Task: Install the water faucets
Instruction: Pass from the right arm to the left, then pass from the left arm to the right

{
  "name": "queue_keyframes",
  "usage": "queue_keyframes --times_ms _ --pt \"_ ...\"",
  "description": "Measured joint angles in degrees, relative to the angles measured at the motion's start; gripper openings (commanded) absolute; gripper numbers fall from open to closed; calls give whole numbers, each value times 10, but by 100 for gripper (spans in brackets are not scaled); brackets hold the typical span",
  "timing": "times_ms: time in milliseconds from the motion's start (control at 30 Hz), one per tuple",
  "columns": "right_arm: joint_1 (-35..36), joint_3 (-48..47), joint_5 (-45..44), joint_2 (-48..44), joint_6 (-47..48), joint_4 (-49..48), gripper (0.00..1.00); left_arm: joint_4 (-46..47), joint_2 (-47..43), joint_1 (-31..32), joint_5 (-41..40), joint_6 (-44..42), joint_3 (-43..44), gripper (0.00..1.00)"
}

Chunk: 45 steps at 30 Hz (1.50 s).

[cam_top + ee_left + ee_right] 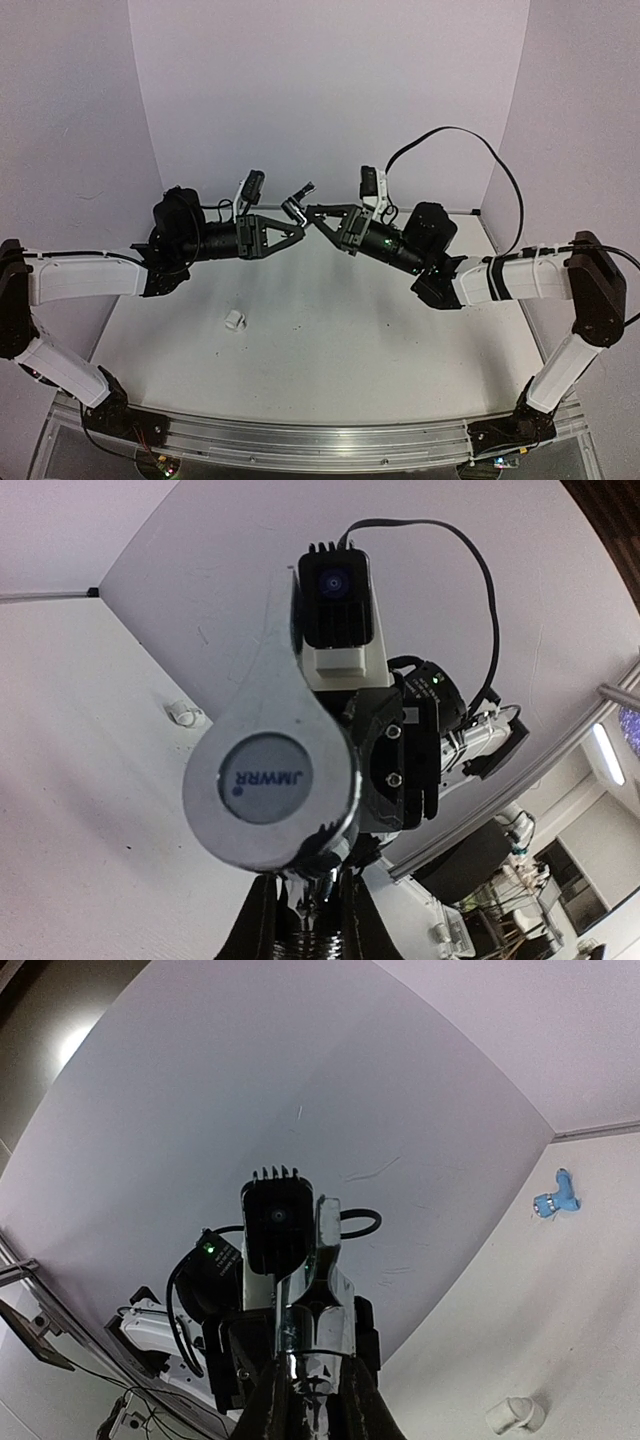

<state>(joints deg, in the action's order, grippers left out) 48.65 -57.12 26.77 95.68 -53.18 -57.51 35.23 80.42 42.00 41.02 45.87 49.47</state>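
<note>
The silver water faucet (296,206) hangs in mid-air over the table's middle, held from both sides. My left gripper (298,230) is shut on its threaded end, which shows between the fingers in the left wrist view under the faucet's round cap (268,785). My right gripper (314,214) is shut on the faucet's chrome body (318,1320), and the lever stands up beyond the fingers. The blue water faucet (556,1200) lies on the table near the back wall, seen only in the right wrist view.
A small white pipe fitting (236,320) lies on the table left of centre, also seen as a fitting (515,1415) in the right wrist view. White walls close in the table's back and sides. A black cable (470,140) loops above the right arm.
</note>
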Motion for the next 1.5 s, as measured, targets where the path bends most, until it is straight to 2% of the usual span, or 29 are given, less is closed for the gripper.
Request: queue_keyframes --times_ms 67,133,167,267,400,467,533,633,833,967,1067,1100,1167,1200,1267,1433,1500 --pt "0 0 0 0 1 -3 39 5 0 0 0 -1 0 0" --pt "0 0 1 0 6 1 84 5 0 0 7 -5 0 0" --pt "0 -1 3 -1 13 10 96 5 0 0 14 -11 0 0" --pt "-6 -1 19 -9 46 70 98 -15 0 -1 45 -42 1 0" --pt "-33 -5 89 -29 98 163 98 -104 -1 -2 88 -109 20 0" --pt "-48 -15 142 -35 115 198 97 -136 0 -3 111 -132 32 0" --pt "-60 -35 200 -32 129 230 88 -160 4 -4 130 -151 46 0" --pt "-62 -79 266 -14 137 260 81 -178 10 -4 144 -168 57 0" --pt "-44 -101 313 8 137 274 64 -204 13 -4 130 -181 57 0" --pt "-28 -109 307 18 141 279 39 -210 13 -4 113 -186 57 0" --pt "-27 -110 297 23 138 286 16 -216 12 -3 112 -191 57 0" --pt "-28 -110 292 24 134 289 13 -220 12 -3 113 -193 58 0" --pt "-28 -110 284 25 132 292 14 -229 12 -4 109 -194 59 0" --pt "-28 -110 280 26 132 291 23 -230 12 -4 107 -195 59 0" --pt "-28 -110 278 26 132 291 32 -233 12 -4 107 -199 60 0" --pt "-26 -110 273 26 128 285 17 -245 12 -4 108 -208 67 0" --pt "-26 -110 269 26 127 283 1 -249 12 -5 108 -210 70 0"
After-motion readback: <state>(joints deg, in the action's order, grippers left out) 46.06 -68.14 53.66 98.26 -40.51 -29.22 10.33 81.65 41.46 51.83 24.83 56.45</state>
